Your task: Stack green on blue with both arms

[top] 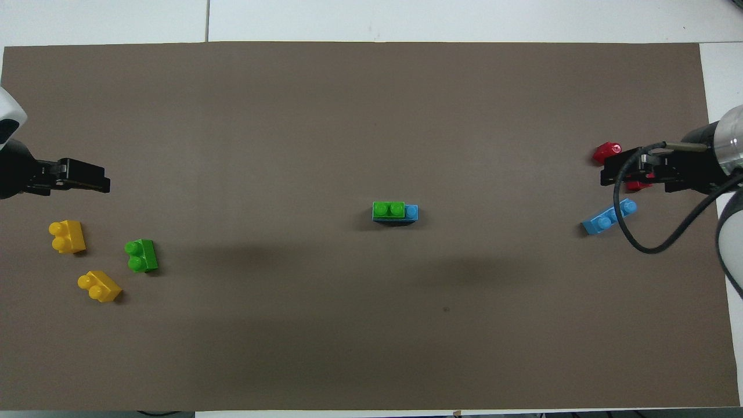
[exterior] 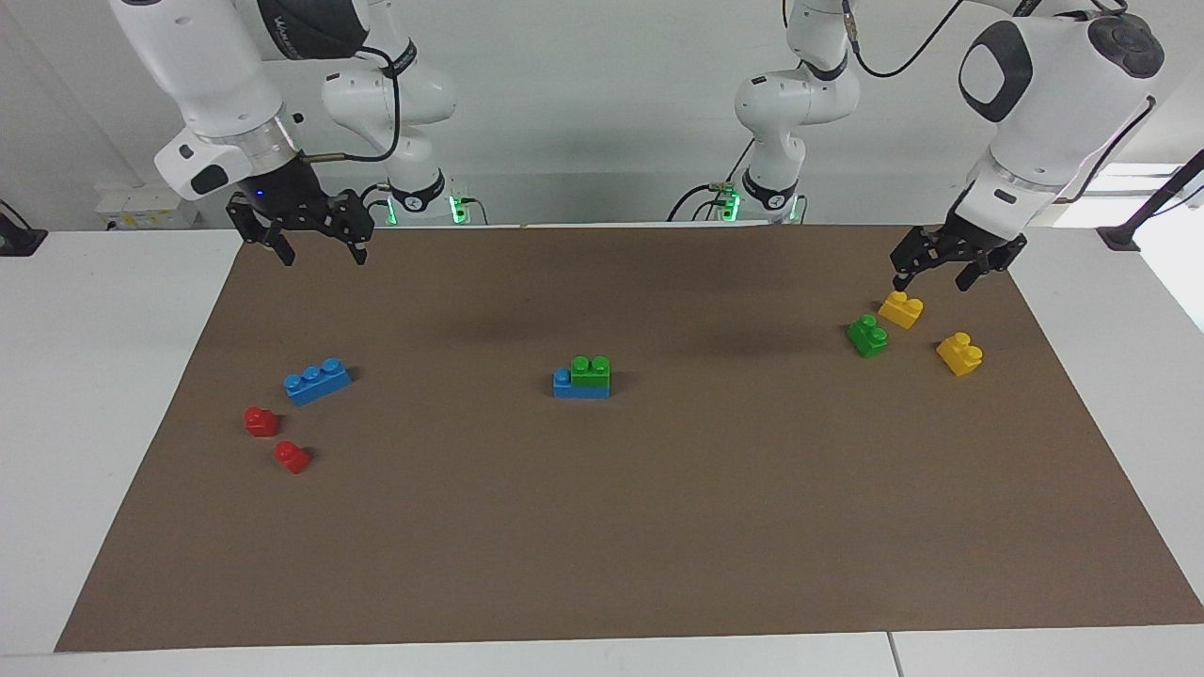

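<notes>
At the middle of the brown mat [exterior: 658, 527], seen from the facing view, a small bright green two-stud plastic brick [exterior: 591, 370] sits stacked on a long blue plastic brick [exterior: 564, 385]. Toward the right arm's end from this stack, the right hand [exterior: 314, 239] hangs open above the mat's edge. Toward the left arm's end, the left hand [exterior: 934, 273] is open over bare mat near a yellow brick [exterior: 900, 308].

From overhead, the stack [top: 394, 211] lies between both open hands, with a second blue brick [top: 608, 216] near the right hand [top: 609, 174].

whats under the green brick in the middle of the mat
The stacked green brick sits on a blue brick, covering two of its studs; one blue stud stays bare at the end toward the right arm. The covered studs cannot be seen. Both grippers are elsewhere, open and empty.
</notes>
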You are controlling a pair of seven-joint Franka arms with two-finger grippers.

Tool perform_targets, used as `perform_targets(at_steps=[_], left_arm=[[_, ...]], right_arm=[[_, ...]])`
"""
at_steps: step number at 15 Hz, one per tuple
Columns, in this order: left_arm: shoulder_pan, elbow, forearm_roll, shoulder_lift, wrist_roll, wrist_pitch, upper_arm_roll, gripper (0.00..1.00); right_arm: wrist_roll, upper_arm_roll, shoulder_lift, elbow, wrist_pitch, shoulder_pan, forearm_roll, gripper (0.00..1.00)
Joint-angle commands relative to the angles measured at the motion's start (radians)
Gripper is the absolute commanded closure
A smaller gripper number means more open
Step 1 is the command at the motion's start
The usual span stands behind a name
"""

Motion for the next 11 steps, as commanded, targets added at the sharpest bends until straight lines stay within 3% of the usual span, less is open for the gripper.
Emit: perform_targets(at_steps=[1,11], left_arm=[[0.002,0.012,0.016,-0.009,0.002,-0.019,-0.008,0.0],[0.002,0.01,0.044,-0.011,0.012,-0.01,-0.007,0.0]], right_arm=[[-0.103,0.008,0.009,0.02,-0.023,-0.065,-0.018,0.0],[-0.082,0.011,0.02,0.055,-0.038,-0.075,-0.011,0.0]])
